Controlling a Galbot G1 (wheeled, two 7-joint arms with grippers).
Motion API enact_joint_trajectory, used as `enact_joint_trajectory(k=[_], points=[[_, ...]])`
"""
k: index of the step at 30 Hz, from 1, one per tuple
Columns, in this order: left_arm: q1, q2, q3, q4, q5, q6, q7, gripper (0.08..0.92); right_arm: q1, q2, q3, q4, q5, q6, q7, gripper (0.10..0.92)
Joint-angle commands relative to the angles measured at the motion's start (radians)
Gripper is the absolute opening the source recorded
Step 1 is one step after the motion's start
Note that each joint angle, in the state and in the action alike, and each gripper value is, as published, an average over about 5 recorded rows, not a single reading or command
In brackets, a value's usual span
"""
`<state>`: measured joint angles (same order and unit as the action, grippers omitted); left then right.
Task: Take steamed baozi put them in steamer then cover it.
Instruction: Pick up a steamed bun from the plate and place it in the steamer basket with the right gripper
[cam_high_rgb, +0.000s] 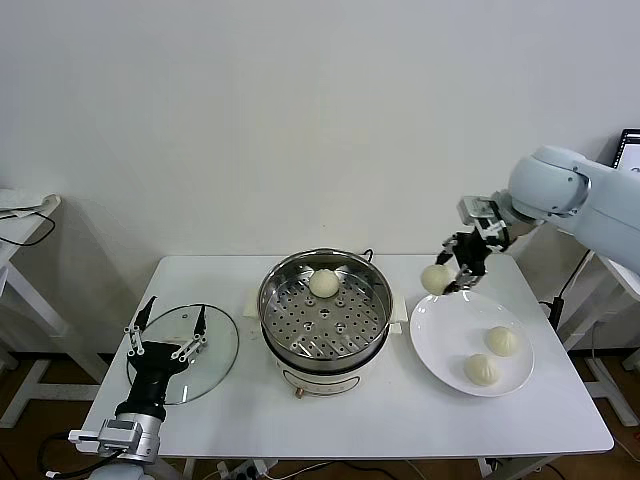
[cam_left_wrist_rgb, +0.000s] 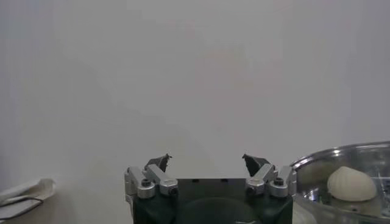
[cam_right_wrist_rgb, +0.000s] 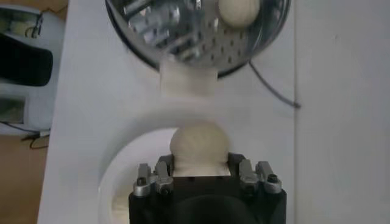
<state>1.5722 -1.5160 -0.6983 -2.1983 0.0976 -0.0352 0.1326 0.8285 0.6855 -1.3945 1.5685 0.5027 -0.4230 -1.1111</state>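
Head view shows the right gripper (cam_high_rgb: 452, 272) raised above the far left rim of the flat white round plate (cam_high_rgb: 436, 345), its fingers closed around one cream-white pleated baozi (cam_high_rgb: 437, 279), which hangs clear of the plate and between it and the pot. Two more cream-white buns (cam_high_rgb: 502, 340) lie on the plate's right half, near each other but not touching. A fourth bun (cam_high_rgb: 323, 283) sits on the perforated tray at the far side of the large shiny stainless-steel steamer (cam_high_rgb: 325, 310), which stands uncovered on its cream-white base at the middle of the white table (cam_high_rgb: 380, 415). The round glass lid (cam_high_rgb: 217, 352) lies flat on the table to the left of the steamer, apart from it. The left gripper (cam_high_rgb: 167, 332) hovers over that lid with its fingers spread wide and nothing between them. From the right wrist view, the held bun (cam_right_wrist_rgb: 198, 145) fills the gap between the fingers, with the steamer's rim beyond it.
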Motion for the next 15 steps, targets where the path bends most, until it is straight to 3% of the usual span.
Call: enact_joint_trajectory(k=[1, 15], points=[[-0.001, 0.005, -0.024, -0.017, -0.014, 0.004, 0.001, 0.823, 0.112, 0.233, -0.090, 0.057, 0.196, -0.130, 0.092, 0.594], [0.014, 0.013, -0.124, -0.022, -0.037, -0.009, 0.012, 0.823, -0.091, 0.591, -0.002, -0.191, 0.160, -0.239, 0.156, 0.594]])
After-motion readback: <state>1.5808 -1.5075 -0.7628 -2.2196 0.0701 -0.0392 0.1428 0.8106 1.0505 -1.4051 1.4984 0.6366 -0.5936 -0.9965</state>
